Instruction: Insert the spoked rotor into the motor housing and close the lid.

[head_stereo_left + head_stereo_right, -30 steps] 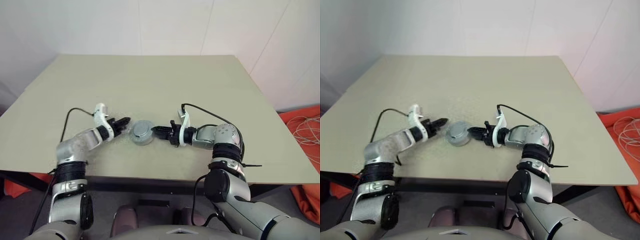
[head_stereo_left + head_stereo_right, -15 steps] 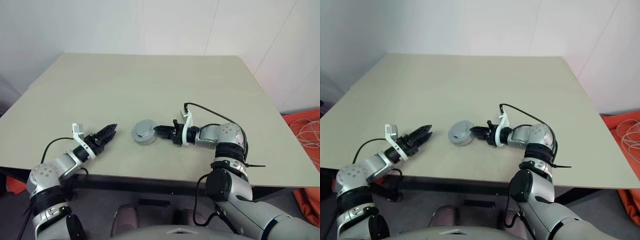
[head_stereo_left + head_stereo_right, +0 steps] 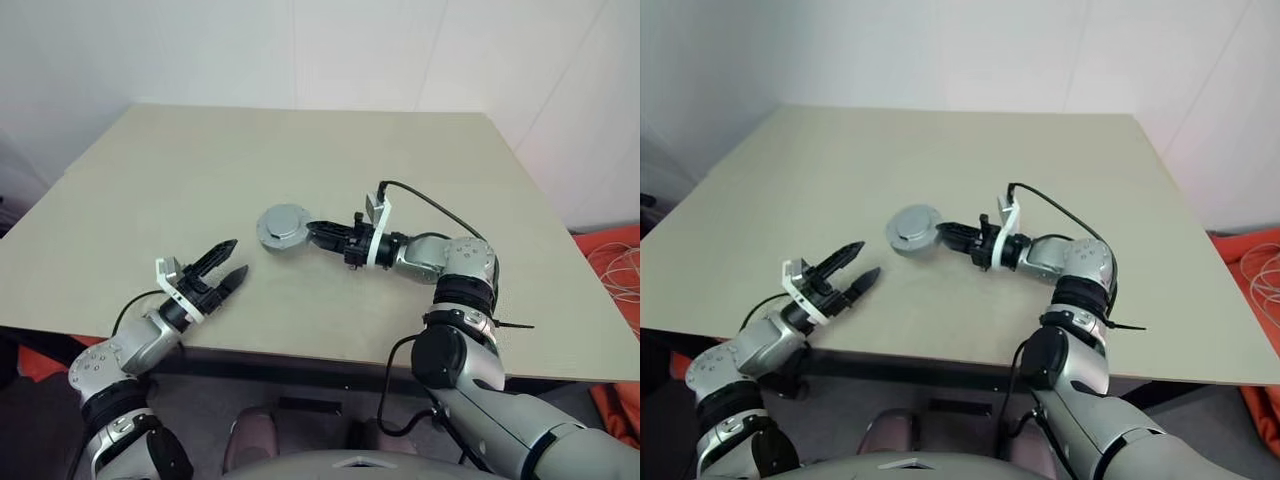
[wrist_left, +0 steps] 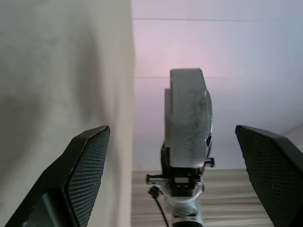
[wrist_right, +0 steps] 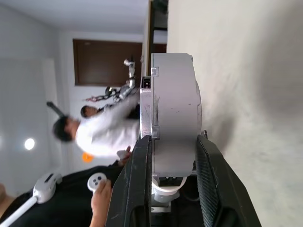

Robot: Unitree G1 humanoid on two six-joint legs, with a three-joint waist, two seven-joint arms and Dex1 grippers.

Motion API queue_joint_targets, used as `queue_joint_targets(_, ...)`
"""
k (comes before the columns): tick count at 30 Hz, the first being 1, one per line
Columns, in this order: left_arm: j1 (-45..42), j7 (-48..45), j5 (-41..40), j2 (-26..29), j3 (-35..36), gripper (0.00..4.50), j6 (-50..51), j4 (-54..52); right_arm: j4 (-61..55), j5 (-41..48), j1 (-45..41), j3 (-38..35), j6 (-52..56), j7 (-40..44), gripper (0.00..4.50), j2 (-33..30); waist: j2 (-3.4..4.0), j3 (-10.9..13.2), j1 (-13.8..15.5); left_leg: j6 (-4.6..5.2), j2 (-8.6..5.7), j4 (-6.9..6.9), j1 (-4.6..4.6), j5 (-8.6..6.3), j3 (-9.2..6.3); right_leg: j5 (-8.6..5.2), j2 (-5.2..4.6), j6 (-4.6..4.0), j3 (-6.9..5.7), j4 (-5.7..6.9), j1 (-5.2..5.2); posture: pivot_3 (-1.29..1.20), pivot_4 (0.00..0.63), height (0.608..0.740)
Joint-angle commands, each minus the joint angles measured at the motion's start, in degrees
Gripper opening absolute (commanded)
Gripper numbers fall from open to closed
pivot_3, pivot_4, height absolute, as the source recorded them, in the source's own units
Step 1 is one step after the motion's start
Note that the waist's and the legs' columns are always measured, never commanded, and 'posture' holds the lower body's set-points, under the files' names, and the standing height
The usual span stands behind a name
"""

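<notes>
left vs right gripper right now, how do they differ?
1. State: the left gripper has its jaws spread wide and holds nothing; the right gripper has its jaws clamped on the closed motor housing.
2. Place: the left gripper sits near the table's front edge, apart from the housing; the right gripper is further in, at the housing.

Shared: both have two black fingers and a white wrist mount.

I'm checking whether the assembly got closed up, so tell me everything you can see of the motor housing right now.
The motor housing is a round, shallow can of dull grey metal, with the lid on top so no windings show. A broad raised disc sits on the lid. The right gripper clamps it by the rim, one finger on each flat face, holding it clear of the table near the table's middle. The left gripper stands open, away from it near the front edge.
</notes>
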Motion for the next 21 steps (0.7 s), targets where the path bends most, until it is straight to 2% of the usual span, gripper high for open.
queue_joint_targets(1,-0.57,1.81,-5.78,-0.3,-2.82,4.5,1.26,-1.64,-1.3,6.21,-1.83,0.85,0.26,-0.83,1.06,0.32,0.0,0.0,0.04,0.0,0.0,0.0,0.0,0.0,0.0,0.0,0.0,0.01,0.0,0.0,0.0,0.0,0.0,0.74)
queue_joint_targets(5,-0.3,3.61,-9.14,-0.71,-5.54,4.5,-0.79,-3.22,-3.26,8.52,-0.06,4.43,0.26,-2.19,1.06,0.61,-0.01,0.0,-0.09,-0.01,0.0,0.02,0.03,0.01,0.0,0.01,0.0,0.03,0.01,0.0,0.03,0.0,0.0,0.74)
queue_joint_targets(16,0.06,5.52,-15.13,0.18,-11.32,4.5,-6.86,-5.25,-4.75,13.71,1.96,6.7,0.26,-5.9,1.06,0.87,-0.01,0.0,-0.12,-0.03,-0.01,0.05,0.03,0.02,-0.01,0.03,0.02,0.07,0.0,0.02,0.05,0.0,0.0,0.74)
queue_joint_targets(21,0.92,5.62,-16.44,0.72,-13.0,2.93,-9.17,-5.77,-4.86,15.28,2.26,6.63,0.26,-7.52,1.06,0.98,-0.02,0.0,-0.15,-0.03,-0.02,0.06,0.02,0.02,-0.01,0.04,0.02,0.09,0.0,0.02,0.05,0.0,0.0,0.74)
